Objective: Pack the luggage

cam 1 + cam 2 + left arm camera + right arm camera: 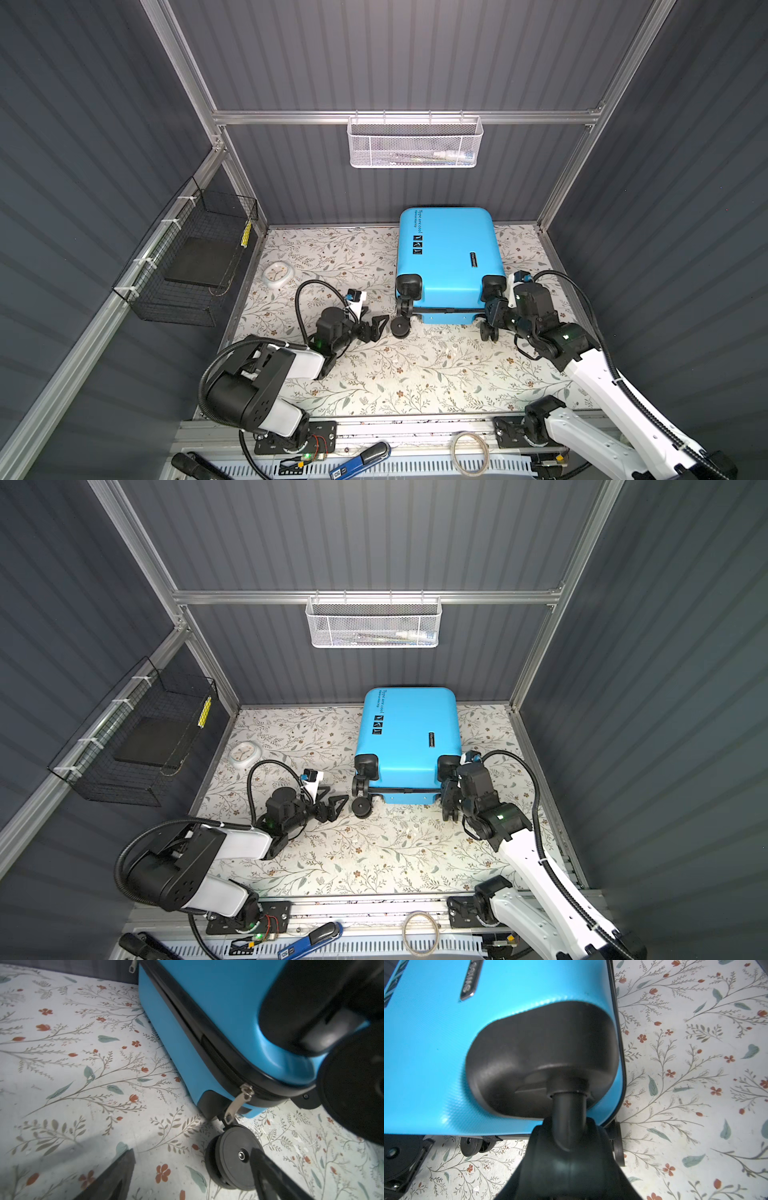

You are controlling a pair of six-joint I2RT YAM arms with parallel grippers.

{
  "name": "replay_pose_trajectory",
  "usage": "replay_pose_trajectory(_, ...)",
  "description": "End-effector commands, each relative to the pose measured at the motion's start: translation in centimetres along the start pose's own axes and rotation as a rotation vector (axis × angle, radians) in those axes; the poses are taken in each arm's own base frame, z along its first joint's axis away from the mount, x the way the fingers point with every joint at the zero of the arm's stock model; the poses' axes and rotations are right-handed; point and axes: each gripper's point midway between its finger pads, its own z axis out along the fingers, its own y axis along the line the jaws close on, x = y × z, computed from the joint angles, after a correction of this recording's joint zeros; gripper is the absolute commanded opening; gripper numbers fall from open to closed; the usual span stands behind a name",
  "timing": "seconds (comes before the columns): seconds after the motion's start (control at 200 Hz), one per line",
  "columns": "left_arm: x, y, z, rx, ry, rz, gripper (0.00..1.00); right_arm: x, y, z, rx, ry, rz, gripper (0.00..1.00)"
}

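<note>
Glossy blue hard-shell luggage [449,257] — left pincer [374,327] spread, right pincer [495,308] pinching its rounded black wheel [566,1167].

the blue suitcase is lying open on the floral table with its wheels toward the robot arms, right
Not quite: the blue suitcase is closed, not open. The left wrist view shows its two shells shut together along the black zipper. The rest holds: it lies on the floral table with its wheels toward the arms.

The blue hard-shell suitcase [449,257] is laid flat at the rear of the floral-patterned tabletop [415,374]; the left gripper [376,328] and right gripper [494,311] are placed beside its near wheels.
</note>
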Motion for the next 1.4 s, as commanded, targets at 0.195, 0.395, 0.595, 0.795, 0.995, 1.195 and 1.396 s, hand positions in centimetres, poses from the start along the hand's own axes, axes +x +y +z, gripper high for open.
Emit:
replay_pose_trajectory(0.195,-2.4,-1.4,1.3,-0.012,-0.246,0.147,0.70,-2.9,1.9,-1.1,-0.086,-0.114,0.023,0.00)
replay_pose_trajectory(0.395,-2.0,-1.9,2.6,-0.004,-0.235,0.222,0.53,-2.6,1.4,-1.3,-0.060,-0.099,0.030,0.00)
replay_pose_trajectory(0.595,-2.5,-2.7,3.4,0.043,-0.243,0.255,0.46,-2.4,1.2,-1.5,-0.048,-0.085,0.034,0.00)
replay_pose_trajectory(0.795,-2.1,-2.9,4.0,0.066,-0.232,0.259,0.47,-2.2,1.2,-1.2,-0.043,-0.071,0.040,0.00)
replay_pose_trajectory(0.995,-1.8,-2.9,4.6,0.079,-0.220,0.244,0.43,-2.2,1.2,-0.9,-0.041,-0.066,0.037,0.00)
replay_pose_trajectory(1.195,-1.9,-3.0,5.2,0.092,-0.222,0.237,0.37,-2.1,1.2,-0.8,-0.041,-0.062,0.040,0.00)
replay_pose_trajectory(1.396,-2.0,-3.2,5.6,0.105,-0.225,0.226,0.34,-2.1,1.2,-0.9,-0.039,-0.060,0.041,0.00)
